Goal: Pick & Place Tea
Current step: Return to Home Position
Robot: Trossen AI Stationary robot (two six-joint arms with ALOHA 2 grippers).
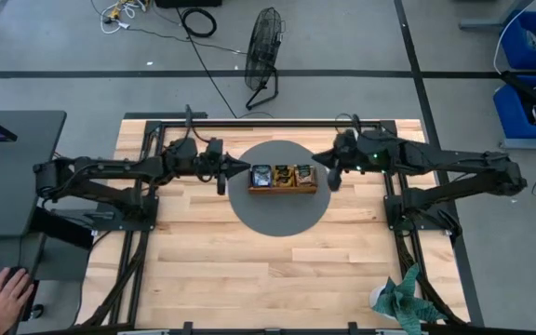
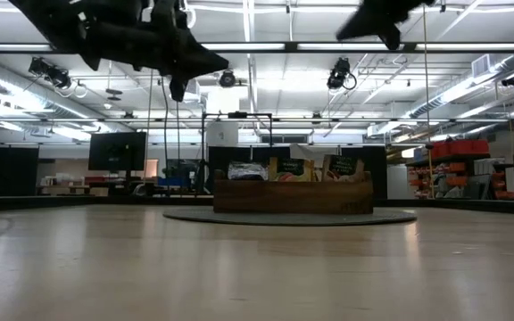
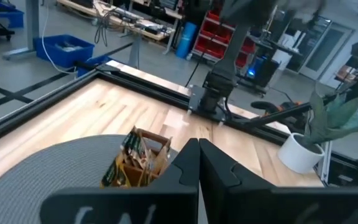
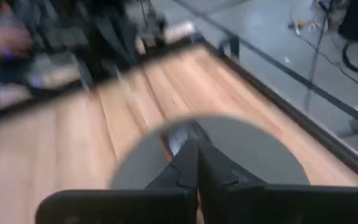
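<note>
A long brown wooden tray [image 1: 282, 187] sits in the middle of a round grey mat [image 1: 280, 212]. Several tea sachets [image 1: 261, 174] stand upright in its compartments; in the low view they stick up above the tray's wall [image 2: 293, 196]. My left gripper [image 1: 242, 170] hovers just off the tray's left end, raised above the table, and is shut with nothing between its fingers [image 3: 197, 155]. My right gripper [image 1: 331, 179] hangs off the tray's right end, higher still, also shut and empty [image 4: 197, 157]. In the right wrist view the shut fingers hide most of the tray.
A potted plant in a white pot [image 1: 400, 296] stands at the table's near right corner. A black frame [image 1: 268, 121] runs along the far edge. A person's hand [image 1: 3, 298] rests on a mouse off the table's left. Bare wood [image 1: 277, 270] lies nearer than the mat.
</note>
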